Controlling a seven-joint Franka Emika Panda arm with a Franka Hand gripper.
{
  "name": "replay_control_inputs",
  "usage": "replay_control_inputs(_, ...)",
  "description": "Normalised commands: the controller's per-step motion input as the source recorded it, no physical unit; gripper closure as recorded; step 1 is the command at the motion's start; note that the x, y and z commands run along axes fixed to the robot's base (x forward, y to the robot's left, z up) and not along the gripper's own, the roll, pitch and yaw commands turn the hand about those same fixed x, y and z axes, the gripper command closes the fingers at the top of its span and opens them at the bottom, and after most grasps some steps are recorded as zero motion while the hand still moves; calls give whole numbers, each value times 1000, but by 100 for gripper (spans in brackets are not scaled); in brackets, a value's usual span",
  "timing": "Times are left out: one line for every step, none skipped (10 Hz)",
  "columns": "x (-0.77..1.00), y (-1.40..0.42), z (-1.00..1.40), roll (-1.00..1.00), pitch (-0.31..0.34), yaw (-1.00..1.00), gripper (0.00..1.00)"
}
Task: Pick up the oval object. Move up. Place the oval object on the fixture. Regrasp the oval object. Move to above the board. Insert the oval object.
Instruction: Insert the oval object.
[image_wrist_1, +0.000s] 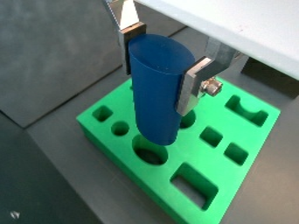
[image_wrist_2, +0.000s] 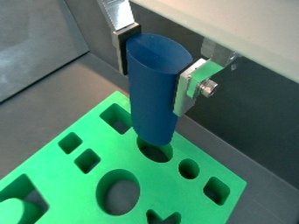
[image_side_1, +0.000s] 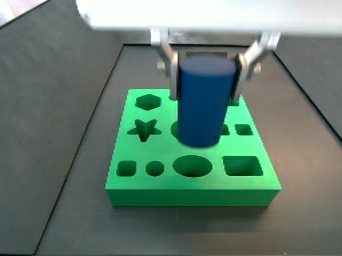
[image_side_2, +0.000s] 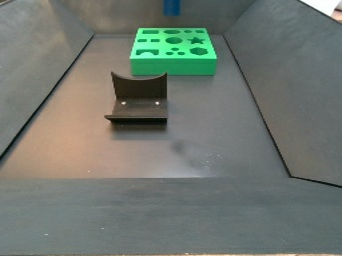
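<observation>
smooth blue plastic oval object (image_wrist_1: 158, 87), silver metal tool (image_wrist_1: 163, 58)

The work area is a dark grey, matte floor (image_side_2: 201, 140) enclosed by sloping dark side walls (image_side_2: 34, 95). Soft overhead light produces a faint sheen on the floor and on the far wall (image_side_2: 107, 15).

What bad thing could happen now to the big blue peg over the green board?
The smooth blue oval peg is clamped by the silver gripper with its tip above the holes in the bright green board.
1. If the peg isn't lined up, it may jam on the rim.
2. The fingers grip only its top, so it could slip or tilt.
</observation>
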Motion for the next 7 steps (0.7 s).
replay_control_inputs(74, -137, -494, 27, -96, 0, 100)
replay_control_inputs(54, -100, -514, 50, -99, 0, 100)
replay_control_inputs(54, -17, -546, 81, -80, 0, 100)
replay_control_inputs(0, 0, -577, 110, -81, 0, 100)
replay_control_inputs(0, 0, -591, 121, -69, 0, 100)
replay_control_inputs(-34, 0, -546, 101, -71, 0, 100)
replay_control_inputs(-26, 0, -529, 76, -60, 0, 100)
